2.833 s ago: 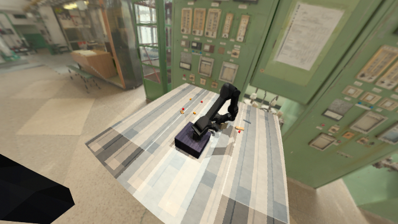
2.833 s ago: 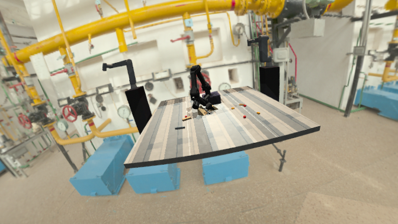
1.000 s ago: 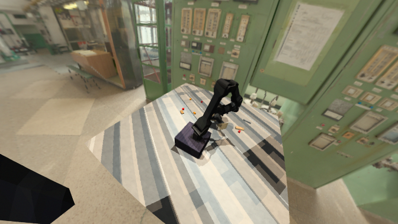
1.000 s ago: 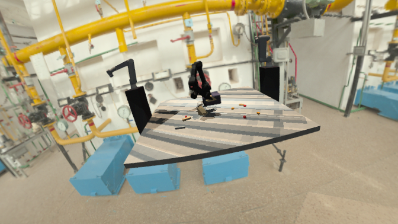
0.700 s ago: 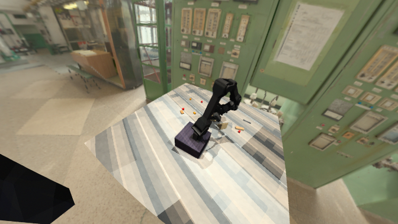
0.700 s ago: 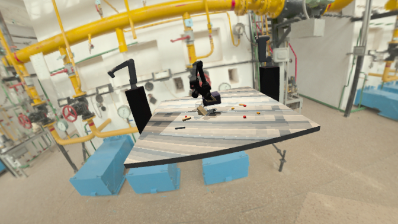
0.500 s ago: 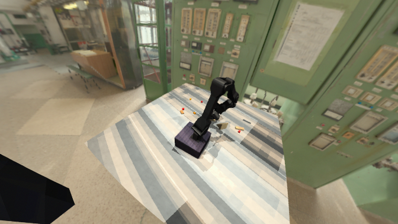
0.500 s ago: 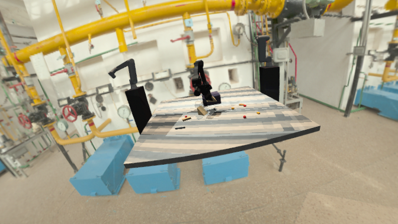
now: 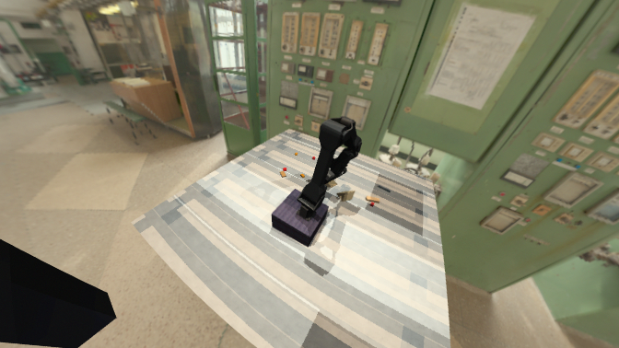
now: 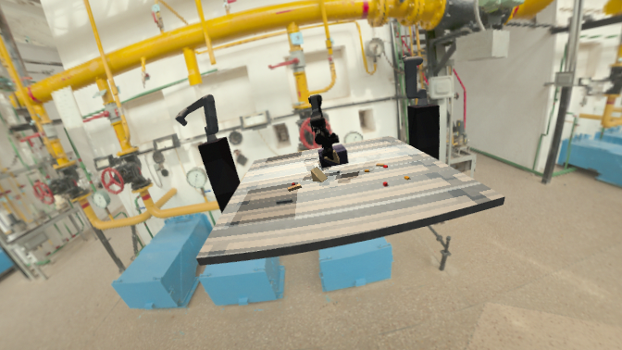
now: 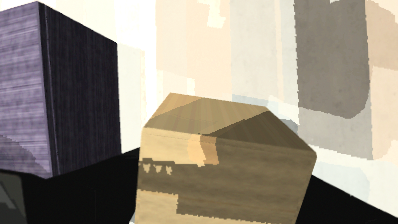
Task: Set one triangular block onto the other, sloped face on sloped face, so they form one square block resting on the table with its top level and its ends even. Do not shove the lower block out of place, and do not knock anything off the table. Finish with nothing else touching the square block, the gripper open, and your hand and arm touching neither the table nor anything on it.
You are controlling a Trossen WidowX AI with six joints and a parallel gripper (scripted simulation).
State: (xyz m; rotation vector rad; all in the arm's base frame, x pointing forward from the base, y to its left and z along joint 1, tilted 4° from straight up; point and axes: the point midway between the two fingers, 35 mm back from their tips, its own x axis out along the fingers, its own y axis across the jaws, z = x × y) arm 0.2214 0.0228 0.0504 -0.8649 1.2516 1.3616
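A wooden triangular block [image 11: 240, 170] [image 9: 332, 183] [image 10: 332, 158] is between the fingers of my gripper [image 11: 216, 162], which is shut on it. Both fingers show dark at the lower edge of the wrist view, on either side of the block. The held block is close to the robot's base and appears raised off the table. The other triangular block [image 9: 345, 196] [image 10: 317, 175] stands on the table, apart from the held one. It is out of the wrist view. The exact tilt of the held block's sloped face is hard to tell.
The purple base box [image 9: 299, 216] [image 10: 342, 153] [image 11: 82, 95] is close to the held block. An orange plank [image 9: 372, 199] [image 10: 294, 187] with a red piece beside it and a dark bar [image 9: 383, 189] [image 10: 284, 201] lie near the standing block. Several small red and orange pieces lie farther off.
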